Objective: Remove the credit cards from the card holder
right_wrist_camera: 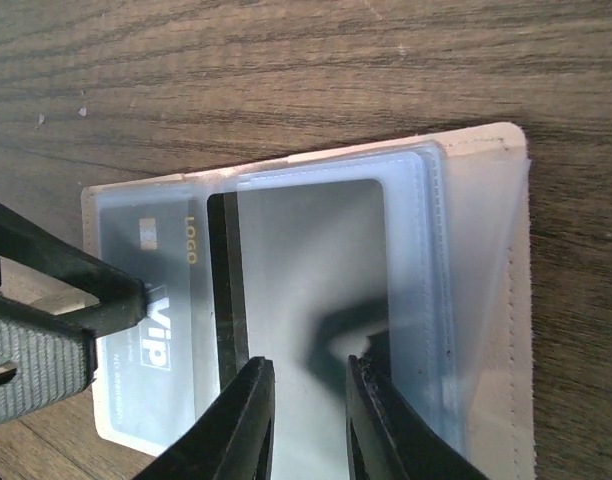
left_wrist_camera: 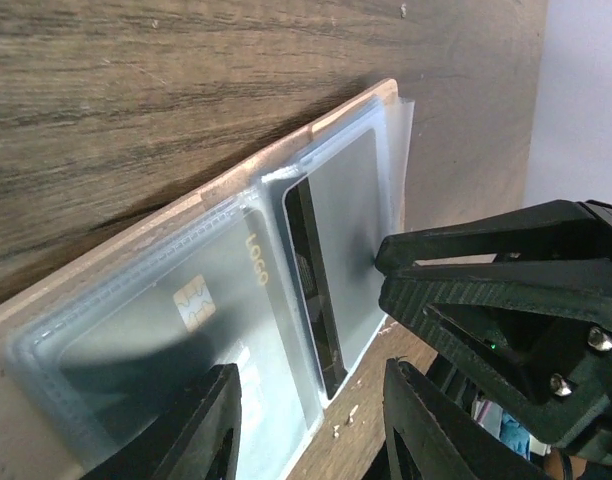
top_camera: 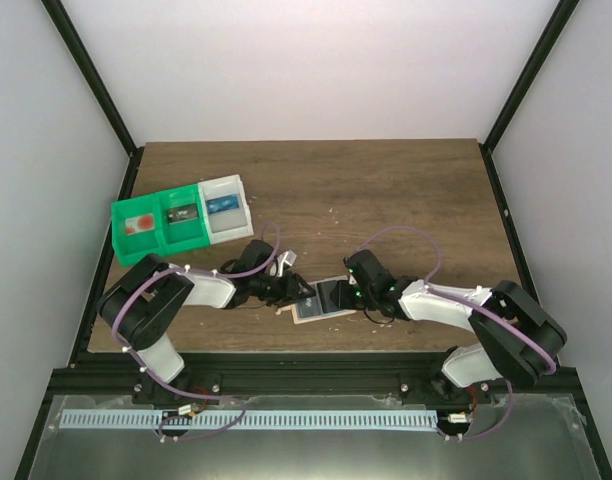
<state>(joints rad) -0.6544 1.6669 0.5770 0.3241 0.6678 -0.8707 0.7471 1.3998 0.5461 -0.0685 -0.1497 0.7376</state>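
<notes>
Left jaws open astride card holder (right_wrist_camera: 476, 250); right jaws narrow, perhaps pinching credit cards (right_wrist_camera: 316, 260).

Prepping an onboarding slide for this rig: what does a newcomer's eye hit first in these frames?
Both arms converge on the open tan card holder near the front edge of the table, with the left hand and right hand meeting over its clear sleeves. Up close, a grey card printed VIP and a card with a dark stripe sit inside the sleeves. At the far left stand green and white bins.
</notes>
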